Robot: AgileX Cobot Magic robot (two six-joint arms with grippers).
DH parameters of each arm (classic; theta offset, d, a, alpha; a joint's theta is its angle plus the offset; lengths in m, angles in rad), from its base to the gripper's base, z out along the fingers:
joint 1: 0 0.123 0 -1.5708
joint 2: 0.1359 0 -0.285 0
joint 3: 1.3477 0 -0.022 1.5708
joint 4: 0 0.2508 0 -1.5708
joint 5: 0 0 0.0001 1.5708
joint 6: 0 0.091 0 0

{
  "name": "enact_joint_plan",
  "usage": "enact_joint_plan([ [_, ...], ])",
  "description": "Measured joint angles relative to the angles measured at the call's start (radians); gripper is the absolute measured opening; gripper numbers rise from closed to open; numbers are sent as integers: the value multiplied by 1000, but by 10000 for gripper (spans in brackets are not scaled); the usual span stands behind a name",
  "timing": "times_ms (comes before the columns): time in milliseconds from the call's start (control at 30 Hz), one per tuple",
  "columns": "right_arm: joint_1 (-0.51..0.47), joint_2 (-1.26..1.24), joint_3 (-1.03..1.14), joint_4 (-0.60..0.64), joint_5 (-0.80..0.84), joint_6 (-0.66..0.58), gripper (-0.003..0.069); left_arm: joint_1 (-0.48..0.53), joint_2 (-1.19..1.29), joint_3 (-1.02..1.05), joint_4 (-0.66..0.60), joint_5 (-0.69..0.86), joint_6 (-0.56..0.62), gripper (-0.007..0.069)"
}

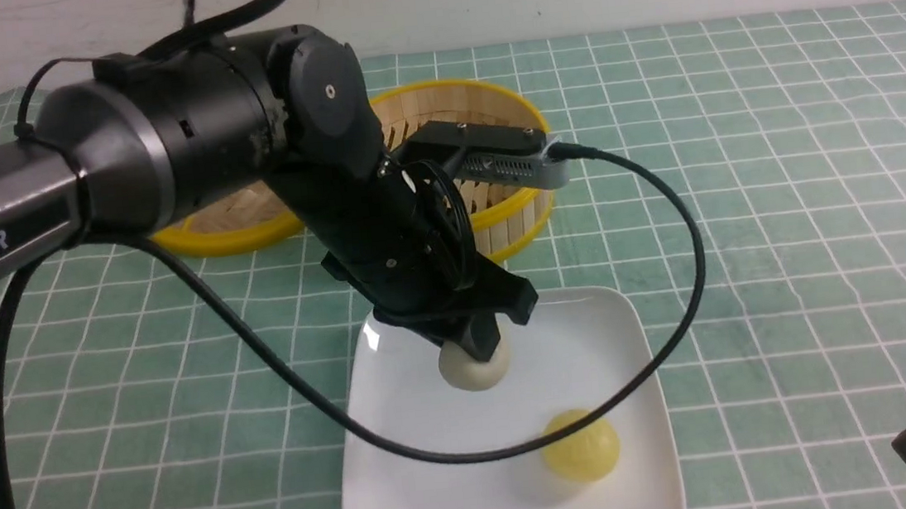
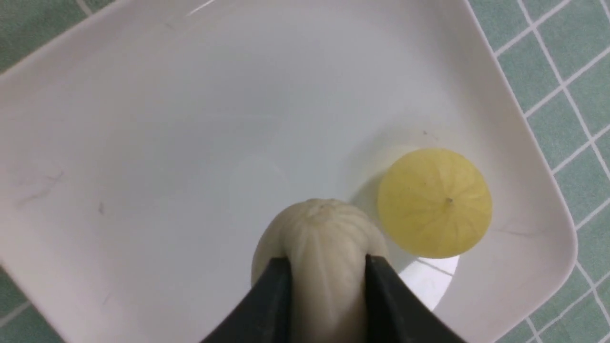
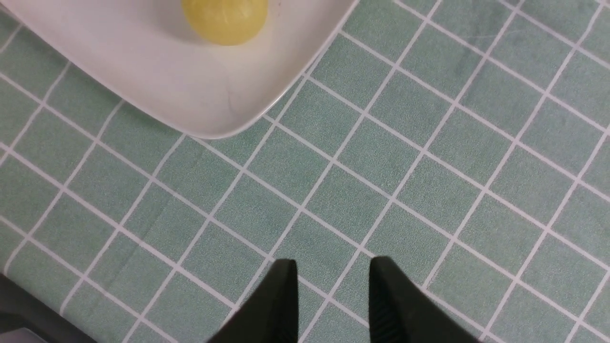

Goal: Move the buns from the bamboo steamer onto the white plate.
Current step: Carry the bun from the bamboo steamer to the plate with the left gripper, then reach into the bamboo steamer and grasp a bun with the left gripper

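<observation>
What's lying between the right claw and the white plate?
Only bare green checked tablecloth lies between the right gripper and the white plate, as the right wrist view shows.

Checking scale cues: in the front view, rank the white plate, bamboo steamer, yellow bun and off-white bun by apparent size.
1. white plate and bamboo steamer: unsure, the steamer is farther and partly hidden.
2. yellow bun and off-white bun: look alike.

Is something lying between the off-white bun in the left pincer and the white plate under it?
Nothing visible. Bare white plate lies under the off-white bun; the yellow bun sits aside, toward the plate's near right.
</observation>
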Motion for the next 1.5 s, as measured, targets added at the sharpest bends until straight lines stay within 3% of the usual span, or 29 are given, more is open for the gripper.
enact_joint_plan([
  [267,0,0,0,0,0,-2,236,0,84,1,-13,-2,-8,281],
  [700,0,0,0,0,0,-2,239,0,82,2,-44,-8,-28,598],
  [900,0,0,0,0,0,-2,239,0,21,-5,-11,-24,-28,624],
  [1033,0,0,0,0,0,-2,239,2,-38,-66,100,-28,-88,556],
  [1133,0,0,0,0,0,-2,239,2,-76,-125,254,-13,-198,424],
  [1300,0,0,0,1,1,-2,239,74,-77,-167,488,14,-376,72],
  [1400,0,0,0,4,5,-2,239,176,-50,-183,466,9,-389,19],
  [1500,0,0,0,8,9,-2,239,294,4,-227,302,8,-316,15],
])
